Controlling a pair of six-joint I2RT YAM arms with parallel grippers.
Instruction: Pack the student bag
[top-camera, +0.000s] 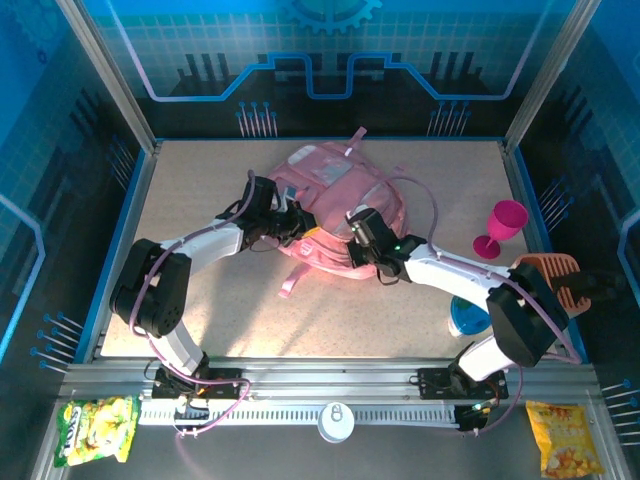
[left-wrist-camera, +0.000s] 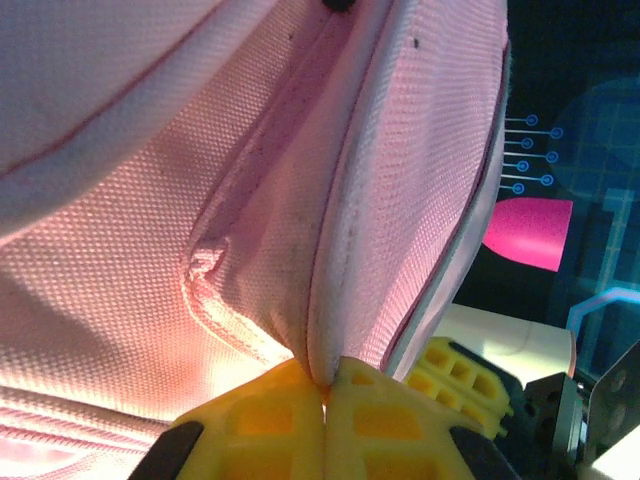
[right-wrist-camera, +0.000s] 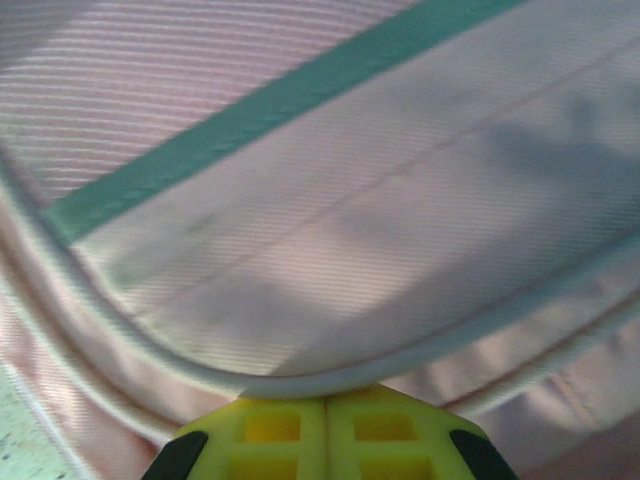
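Student bag (top-camera: 335, 205), the large soft pink fabric backpack with pale straps, lay slumped a little beyond the middle of the table, with both of your arms reaching into its near side.

Your left gripper (left-wrist-camera: 323, 395) was clenched on a thin fold of the bag's pink cloth, right at a piped seam. That was the weak point: with so little fabric between the yellow pads, a firm pull would likely have let the fold slide out.

Your right gripper (right-wrist-camera: 325, 402) was closed too, pad against pad, its tip pressed to the pale piped edge. You could not tell whether any cloth was caught there. If it had closed on nothing, a lift on that side would have opened nothing, and the bag would have hung from the left hold alone.

Because the bag was limp and unweighted, pulling the two arms apart could have dragged it across the table rather than spread a pocket. A pale strap (top-camera: 293, 282) trailed toward you and could have snagged a wrist.

The magenta goblet-shaped cup (top-camera: 500, 228) stood upright near the bag's right side. It looked top-heavy, so a sliding bag or a swinging right forearm could have tipped it. A round blue dish (top-camera: 462, 320) lay partly under that arm.

The beige speckled tabletop (top-camera: 200, 180) was flat, framed in blue, inside a booth of blue circuit-patterned walls (top-camera: 60, 120). Past the near rail lay a yellow-green snack packet (top-camera: 97, 428) and an orange-yellow snack packet (top-camera: 565, 437).
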